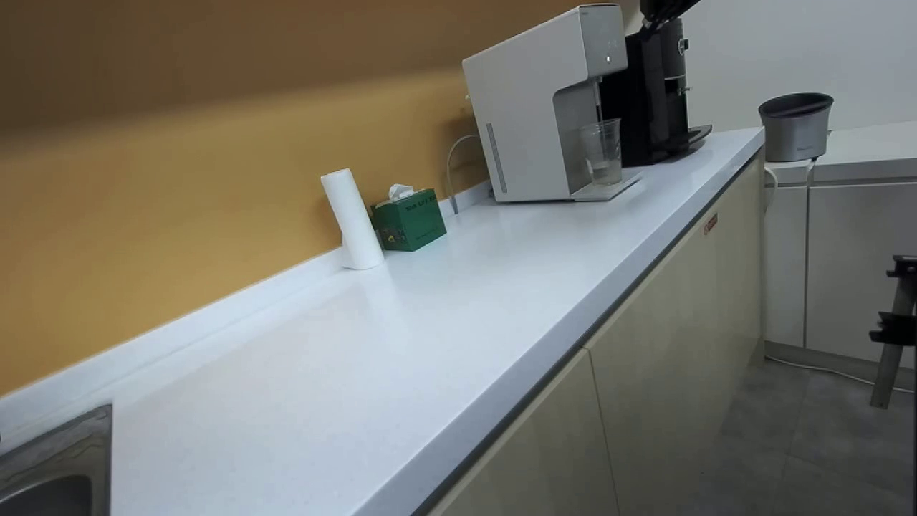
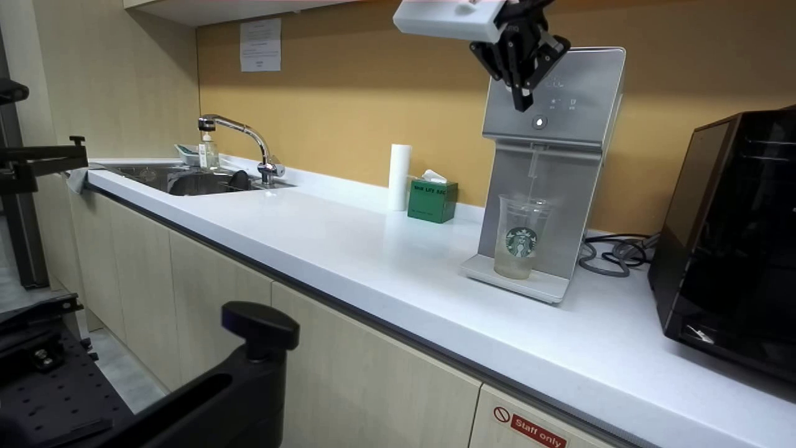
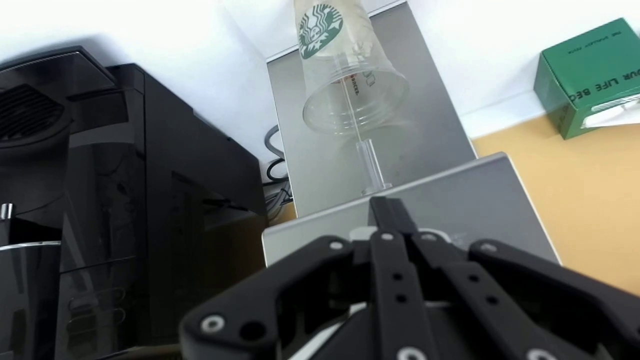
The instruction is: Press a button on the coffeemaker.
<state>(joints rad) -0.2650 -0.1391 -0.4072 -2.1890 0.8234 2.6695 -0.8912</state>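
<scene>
White along its flank and grey across its front, the coffeemaker (image 1: 534, 107) stands on the white countertop (image 2: 373, 249), its upper panel (image 2: 581, 93) right before me. My pincer (image 2: 521, 102) is closed, its two fingers (image 3: 385, 215) lying together to the tips with nothing gripped between them. In an exterior view those tips point downward, appearing just above and to one side of a lit round button (image 2: 539, 122); whether they touch anything I cannot tell. On the base tray (image 2: 550, 288) a clear plastic cup (image 2: 516, 246) stands upright, a round green logo (image 3: 321, 30) on its side, and from the wrist I see a thin line like liquid (image 3: 352, 110) running from the clear spout (image 3: 370, 162) into it. A black machine (image 2: 734, 236) stands beside the coffeemaker. On the opposite side, near the wall (image 2: 336, 112), a green tissue box (image 2: 433, 200) sits just beside a white paper roll (image 2: 398, 177). Farther off, a grey round pot (image 1: 797, 135) stands on a separate counter (image 1: 874, 147).
</scene>
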